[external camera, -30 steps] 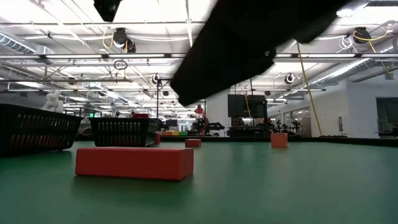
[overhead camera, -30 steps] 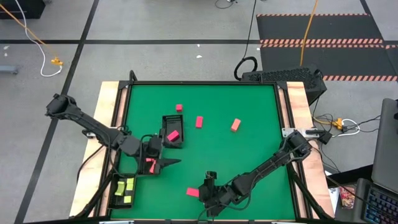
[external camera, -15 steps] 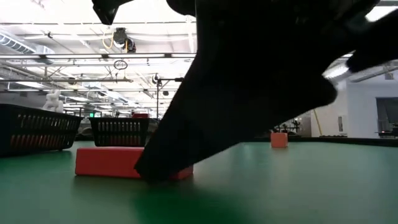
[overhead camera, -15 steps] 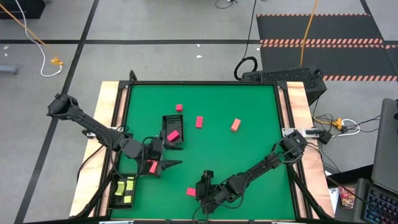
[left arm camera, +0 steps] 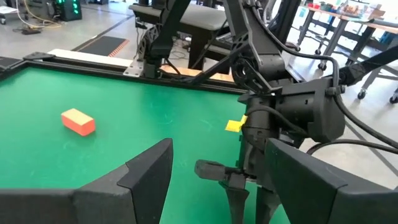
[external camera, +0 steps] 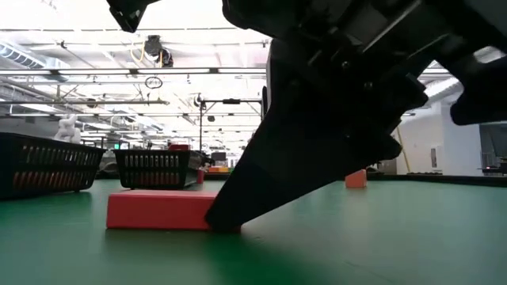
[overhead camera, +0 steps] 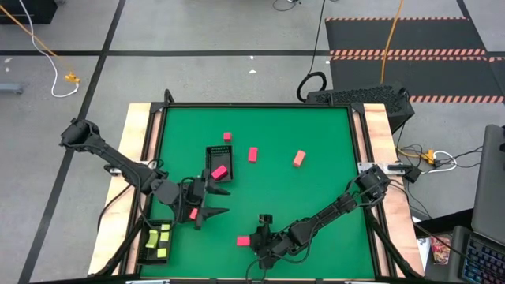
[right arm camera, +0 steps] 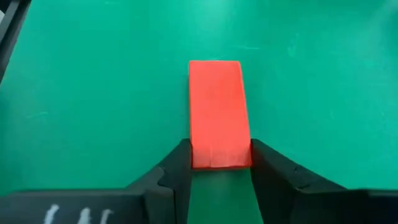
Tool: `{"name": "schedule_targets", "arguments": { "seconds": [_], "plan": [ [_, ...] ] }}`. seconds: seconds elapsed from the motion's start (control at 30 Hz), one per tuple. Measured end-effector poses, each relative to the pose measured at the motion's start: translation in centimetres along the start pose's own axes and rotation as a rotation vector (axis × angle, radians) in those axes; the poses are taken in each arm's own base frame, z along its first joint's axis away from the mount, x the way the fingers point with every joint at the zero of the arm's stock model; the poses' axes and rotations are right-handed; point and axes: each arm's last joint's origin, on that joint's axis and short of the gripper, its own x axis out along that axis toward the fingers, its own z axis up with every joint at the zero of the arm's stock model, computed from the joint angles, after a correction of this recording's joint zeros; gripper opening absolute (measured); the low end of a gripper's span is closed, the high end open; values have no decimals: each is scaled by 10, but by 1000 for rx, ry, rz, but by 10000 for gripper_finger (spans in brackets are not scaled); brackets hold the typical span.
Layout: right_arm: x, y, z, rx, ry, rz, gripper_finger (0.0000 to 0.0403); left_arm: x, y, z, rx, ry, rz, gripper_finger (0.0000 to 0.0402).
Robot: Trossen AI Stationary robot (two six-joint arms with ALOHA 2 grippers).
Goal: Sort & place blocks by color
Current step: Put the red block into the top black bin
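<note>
Down near the table's front edge, right gripper [right arm camera: 219, 163] jaws clamp the red block [right arm camera: 215, 112]; left jaws open

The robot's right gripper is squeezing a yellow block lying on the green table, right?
Not quite. The block between the right gripper fingers is red, not yellow; the right wrist view shows it. It does lie on the green table.

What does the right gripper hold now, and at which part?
The right gripper clamps one short end of the red bar, a finger against each long side.
</note>
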Motion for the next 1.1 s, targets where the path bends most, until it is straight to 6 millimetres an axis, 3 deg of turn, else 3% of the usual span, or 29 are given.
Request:
{"name": "schedule_targets", "arguments": {
  "seconds": [0.27,0.57,0.87,1.1],
  "plan": [
    [6,-13,2,-31,-1,-17,118,-1,-3,-2,-18,12,1,255],
    [-6,-45,28,-96,-43,-65,118,-5,-9,-5,24,21,-5,255],
    [-15,-102,61,-148,-98,-163,118,-5,-8,-5,73,5,56,255],
    [-3,-161,80,-130,-159,-137,118,-5,-8,-5,116,7,56,255]
  ]
}}
